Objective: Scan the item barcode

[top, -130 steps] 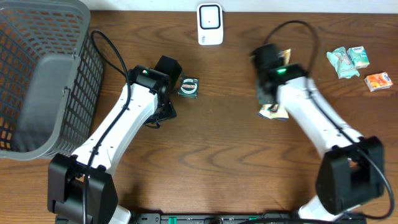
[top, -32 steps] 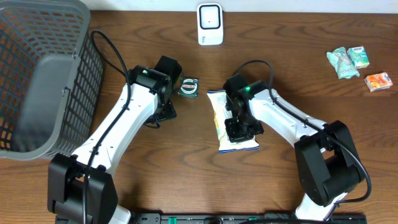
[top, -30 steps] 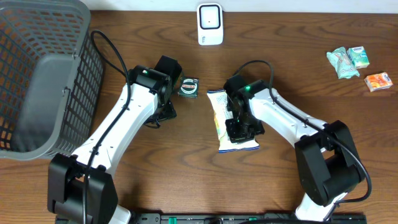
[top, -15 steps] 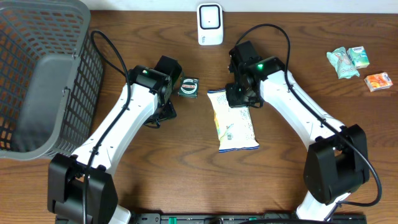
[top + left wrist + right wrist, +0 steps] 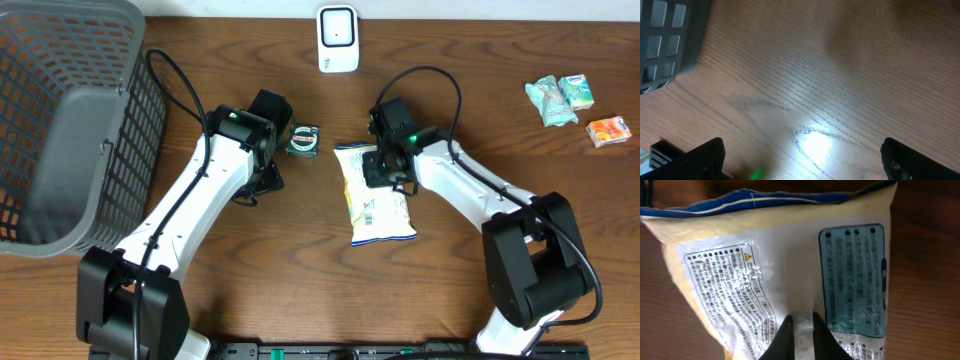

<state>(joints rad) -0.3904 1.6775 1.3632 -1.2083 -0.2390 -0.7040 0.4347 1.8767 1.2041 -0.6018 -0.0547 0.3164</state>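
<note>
We find the snack bag [image 5: 380, 212] lying flat near the centre of the worktop [image 5: 300, 260], printed back panel up, its long axis running from 6 to 12 o'clock. The right claw [image 5: 800, 329] sits over the bag's 12 o'clock end, fingers drawn nearly together and not gripping the bag. At 9 o'clock of the bag, the left claw [image 5: 800, 160] hovers over bare wood, fingers spread wide, holding nothing. A small dark green item [image 5: 303, 140] lies just beside it. Farther off, the white barcode scanner [image 5: 338, 38] stands at 12 o'clock, the grey basket [image 5: 140, 120] at 10 o'clock and small packets [image 5: 560, 98] at 2 o'clock.
</note>
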